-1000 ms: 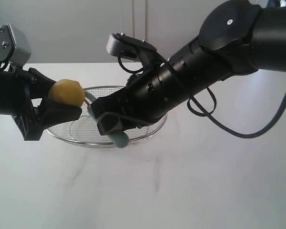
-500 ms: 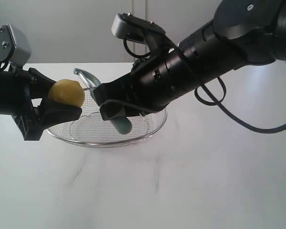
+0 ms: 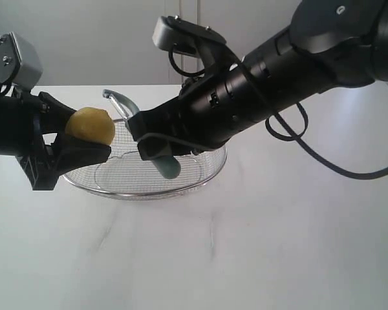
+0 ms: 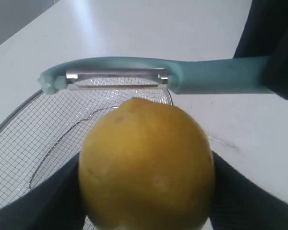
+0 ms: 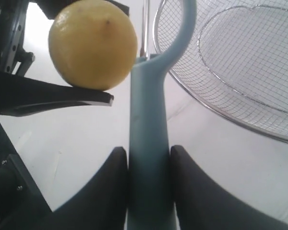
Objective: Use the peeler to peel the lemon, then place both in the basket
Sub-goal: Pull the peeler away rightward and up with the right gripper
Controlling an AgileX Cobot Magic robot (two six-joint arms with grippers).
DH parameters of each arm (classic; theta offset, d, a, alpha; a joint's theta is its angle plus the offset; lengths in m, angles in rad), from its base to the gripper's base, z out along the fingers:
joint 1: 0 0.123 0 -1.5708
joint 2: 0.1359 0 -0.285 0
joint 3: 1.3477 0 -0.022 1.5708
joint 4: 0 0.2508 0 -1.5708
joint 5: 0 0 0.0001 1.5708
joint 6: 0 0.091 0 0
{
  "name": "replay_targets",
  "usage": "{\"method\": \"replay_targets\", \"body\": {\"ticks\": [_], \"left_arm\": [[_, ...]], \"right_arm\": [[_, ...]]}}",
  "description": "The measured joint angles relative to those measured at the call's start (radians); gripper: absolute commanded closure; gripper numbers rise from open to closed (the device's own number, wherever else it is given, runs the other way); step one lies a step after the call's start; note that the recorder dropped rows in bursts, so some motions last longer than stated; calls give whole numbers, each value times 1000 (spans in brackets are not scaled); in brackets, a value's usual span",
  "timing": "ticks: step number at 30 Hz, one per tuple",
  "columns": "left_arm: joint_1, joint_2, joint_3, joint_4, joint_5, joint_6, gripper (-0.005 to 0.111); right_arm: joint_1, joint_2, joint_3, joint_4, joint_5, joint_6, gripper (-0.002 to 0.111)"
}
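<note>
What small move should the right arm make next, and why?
Probably ease the right tool toward the lemon so the peeler blade meets its skin. The left tool holds the lemon up above the basket edge. The blade sits just beside it, seemingly not touching, and no peeled strip shows.

Your exterior camera looks low across the white table (image 3: 258, 252) toward a pale wall (image 3: 84, 39), at middle distance. Your left wrist camera sits very close behind the lemon (image 4: 146, 165), facing past it over the basket (image 4: 29, 139). Your right wrist camera looks closely along the peeler (image 5: 149, 143) handle. All three views share the lemon, the peeler and part of the basket's mesh
</note>
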Motion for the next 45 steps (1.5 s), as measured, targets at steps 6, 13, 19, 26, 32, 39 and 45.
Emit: {"method": "replay_targets", "body": {"ticks": [6, 13, 19, 26, 32, 39, 45], "left_arm": [[0, 0, 0, 0, 0, 0, 107], [0, 0, 0, 0, 0, 0, 107], [0, 0, 0, 0, 2, -2, 107], [0, 0, 0, 0, 2, -4, 107], [0, 0, 0, 0, 4, -4, 107], [0, 0, 0, 0, 4, -4, 107], [0, 0, 0, 0, 4, -4, 107]], "right_arm": [[0, 0, 0, -88, -2, 71, 108], [-21, -12, 0, -125, 2, 101, 108], [-100, -58, 0, -188, 35, 126, 108], [-177, -94, 0, -330, 103, 195, 108], [-231, -96, 0, -392, 142, 213, 108], [-278, -96, 0, -460, 158, 239, 108], [-302, -90, 0, -472, 180, 239, 108]]}}
